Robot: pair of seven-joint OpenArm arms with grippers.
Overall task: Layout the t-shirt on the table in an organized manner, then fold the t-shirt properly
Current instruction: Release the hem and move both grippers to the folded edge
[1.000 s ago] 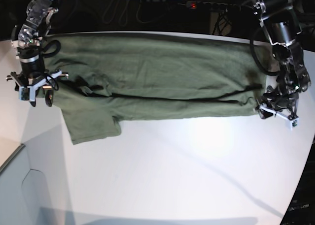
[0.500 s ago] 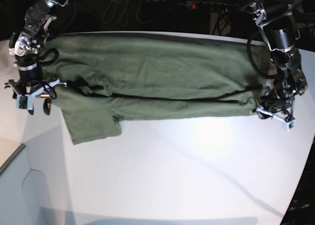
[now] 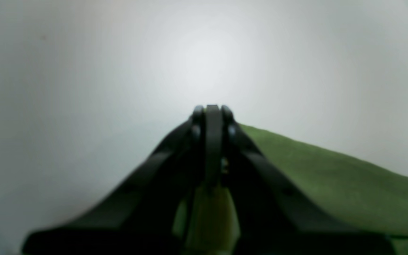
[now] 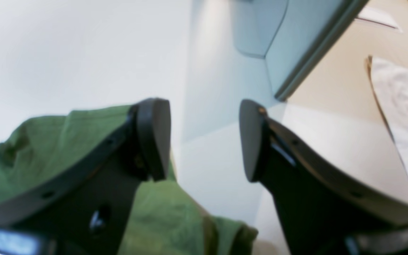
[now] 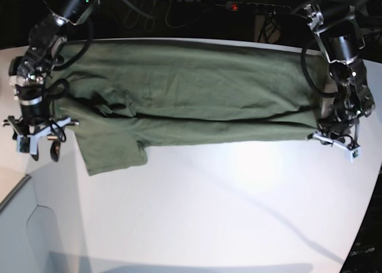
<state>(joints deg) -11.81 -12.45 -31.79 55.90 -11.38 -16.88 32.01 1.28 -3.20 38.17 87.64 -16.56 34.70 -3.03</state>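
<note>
Held in left gripper, t-shirt

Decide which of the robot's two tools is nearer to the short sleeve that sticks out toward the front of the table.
Right. The right tool hangs open just beside the sleeve; the left tool is shut at the t-shirt's opposite end.
</note>
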